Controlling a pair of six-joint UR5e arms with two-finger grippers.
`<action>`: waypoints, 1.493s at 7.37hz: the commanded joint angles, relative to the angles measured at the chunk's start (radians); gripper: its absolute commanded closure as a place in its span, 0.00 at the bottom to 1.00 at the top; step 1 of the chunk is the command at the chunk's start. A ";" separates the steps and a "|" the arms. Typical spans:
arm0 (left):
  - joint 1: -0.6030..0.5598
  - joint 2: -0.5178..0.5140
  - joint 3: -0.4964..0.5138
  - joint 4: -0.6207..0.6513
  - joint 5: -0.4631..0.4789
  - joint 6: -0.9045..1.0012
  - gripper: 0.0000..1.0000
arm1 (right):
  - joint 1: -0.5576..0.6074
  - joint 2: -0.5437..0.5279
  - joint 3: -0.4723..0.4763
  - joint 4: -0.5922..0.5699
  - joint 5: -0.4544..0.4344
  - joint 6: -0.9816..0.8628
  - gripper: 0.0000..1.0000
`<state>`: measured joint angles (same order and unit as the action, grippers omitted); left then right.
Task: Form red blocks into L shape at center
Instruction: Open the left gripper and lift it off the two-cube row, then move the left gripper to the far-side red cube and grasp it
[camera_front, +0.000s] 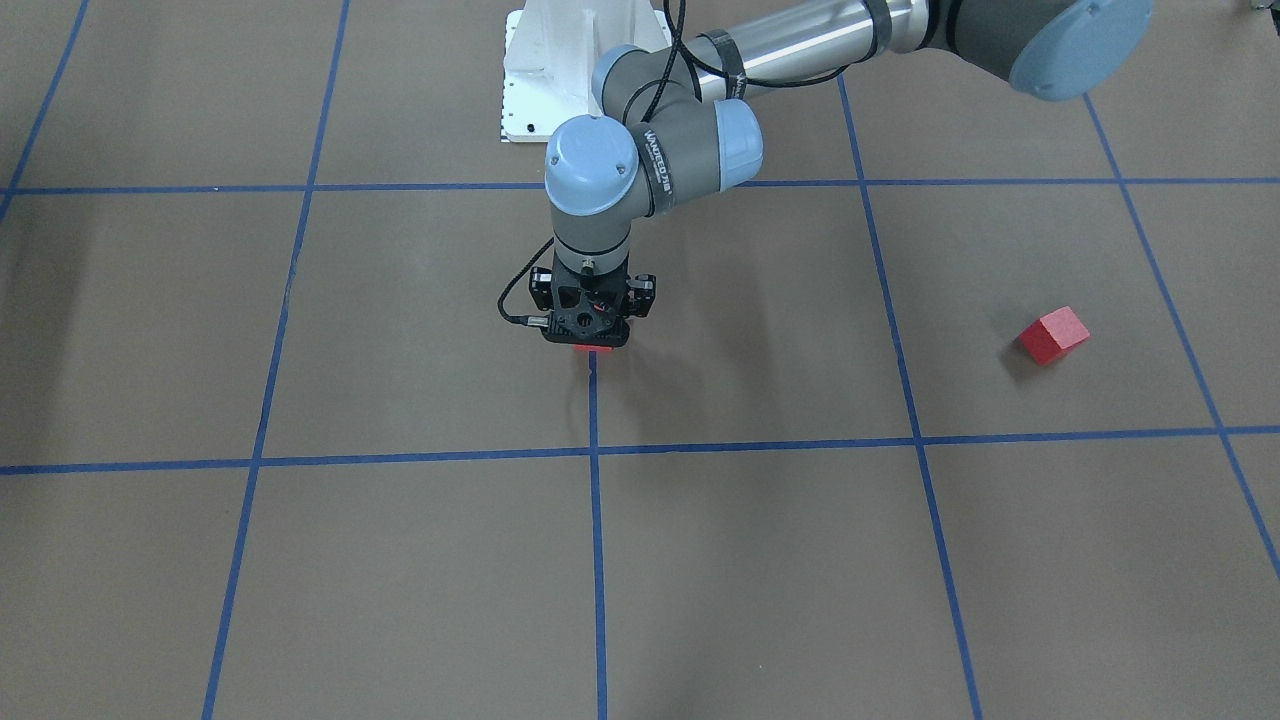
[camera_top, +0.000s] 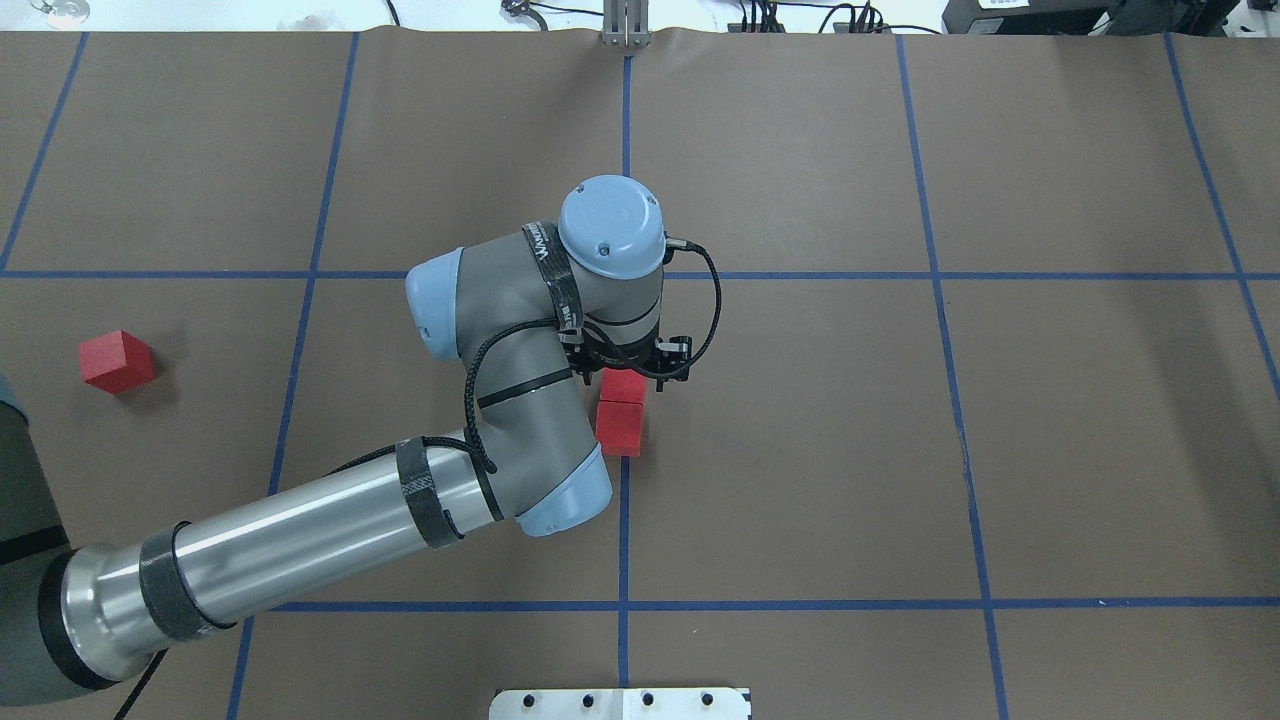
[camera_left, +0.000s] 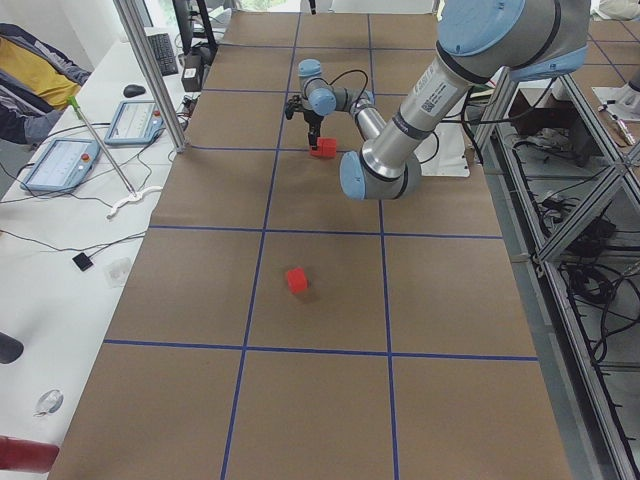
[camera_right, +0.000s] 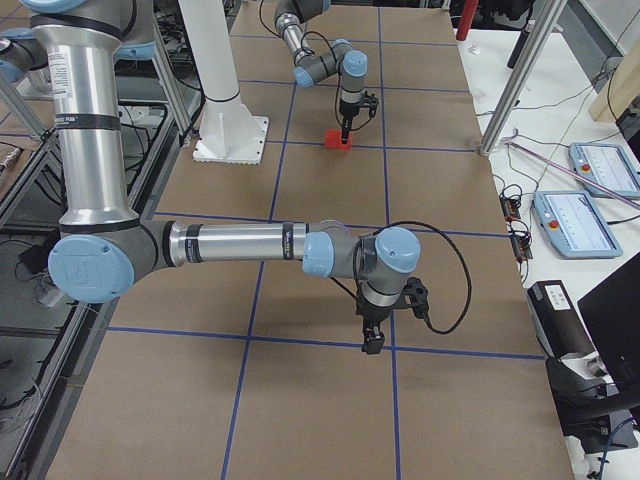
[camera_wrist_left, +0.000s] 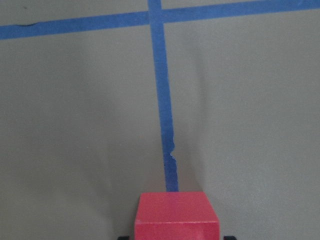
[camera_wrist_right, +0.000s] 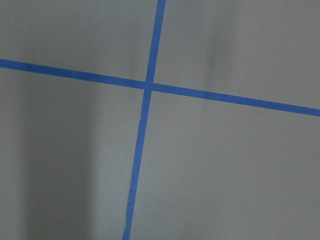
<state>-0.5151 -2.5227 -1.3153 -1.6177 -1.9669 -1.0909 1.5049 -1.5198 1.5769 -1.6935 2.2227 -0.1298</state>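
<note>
- At the center (camera_top: 700, 450), on brown matte paper crossed by blue tape (camera_top: 623, 560), shows two of the red blocks (camera_top: 619, 428) touching face to face along the tape line.
- Has the farther block (camera_top: 624, 384), a plain sharp-edged cube, between the dark fingertips of the left gripper (camera_top: 628, 372), opening at its sides.
- Has the third cube (camera_top: 117, 361) well apart, turned askew to the grid, in an outer square on the robot's left.
- Carries white lettering on a black band (camera_front: 655, 168) round the left arm's grey wrist, too small to read; smooth pale-blue caps (camera_front: 590, 165) on the joints.
- Hangs the right gripper (camera_right: 372, 342) above a tape crossing, seen only from the side; cannot tell whether open or closed.
</note>
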 joint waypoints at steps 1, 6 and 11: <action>-0.032 0.001 -0.060 0.024 -0.006 0.046 0.00 | 0.000 0.001 0.000 0.000 0.000 0.001 0.01; -0.230 0.512 -0.505 0.095 -0.064 0.721 0.00 | 0.000 0.003 -0.001 -0.002 0.000 0.001 0.01; -0.528 0.945 -0.493 -0.155 -0.239 1.411 0.01 | -0.002 0.009 -0.011 0.000 0.002 0.001 0.01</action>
<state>-1.0122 -1.6521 -1.8166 -1.7210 -2.1821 0.2185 1.5044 -1.5149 1.5692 -1.6937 2.2241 -0.1288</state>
